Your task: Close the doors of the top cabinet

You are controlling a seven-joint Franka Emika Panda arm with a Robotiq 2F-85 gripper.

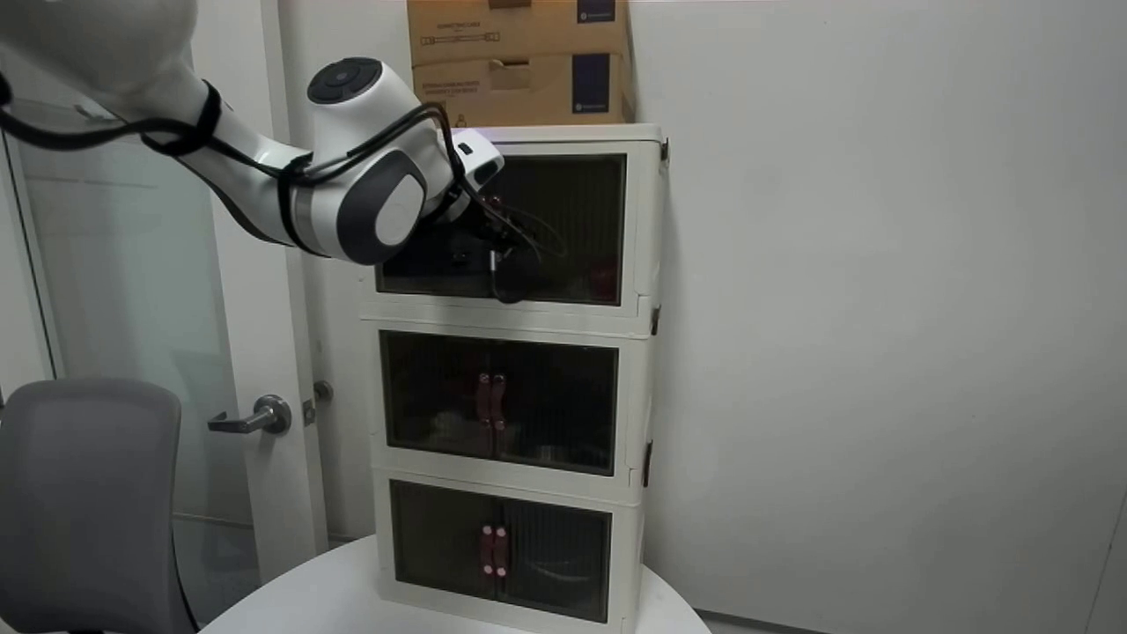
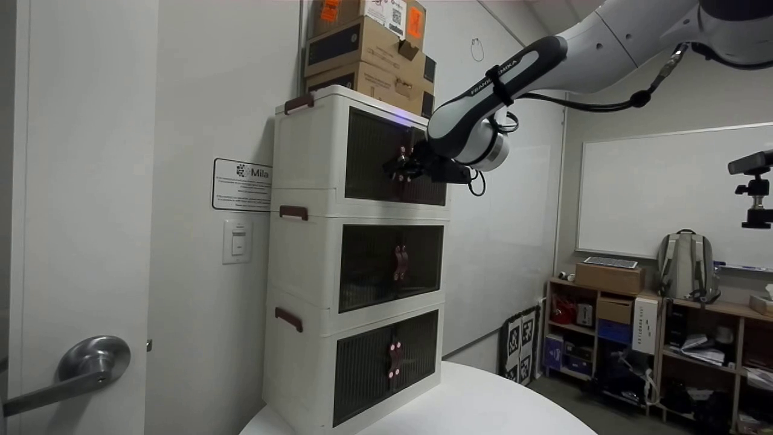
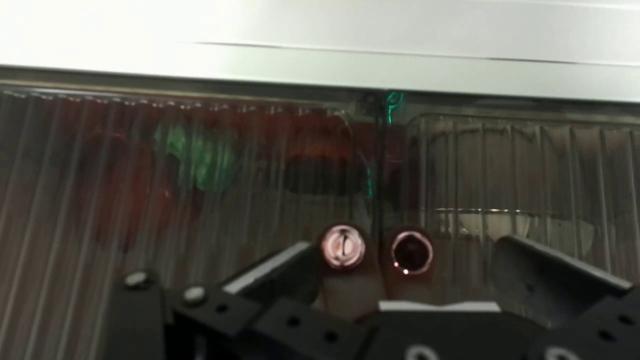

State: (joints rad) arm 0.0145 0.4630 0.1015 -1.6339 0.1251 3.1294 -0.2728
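The top cabinet (image 1: pixel 644 229) is the uppermost white tier, seen in both exterior views (image 2: pixel 305 145). Its two smoky doors (image 1: pixel 581 202) (image 2: pixel 369 154) lie in the frame. In the wrist view the left door (image 3: pixel 140 250) and right door (image 3: pixel 560 175) meet at a narrow seam; I cannot tell whether they are fully flush. Their reddish-brown handles (image 3: pixel 343 247) (image 3: pixel 412 252) stand side by side. My gripper (image 3: pixel 407 247) is open, one finger on each side of the handle pair, the left finger close to the left handle. It also shows dark before the doors (image 2: pixel 400 166).
Two like lower tiers (image 1: pixel 629 405) (image 1: pixel 623 563) stand below, doors shut, on a white round table (image 2: pixel 483 405). Cardboard boxes (image 1: pixel 528 88) sit on top. A white room door (image 1: pixel 264 352) and grey chair (image 1: pixel 88 493) stand beside it. A wall (image 1: pixel 880 308) lies behind.
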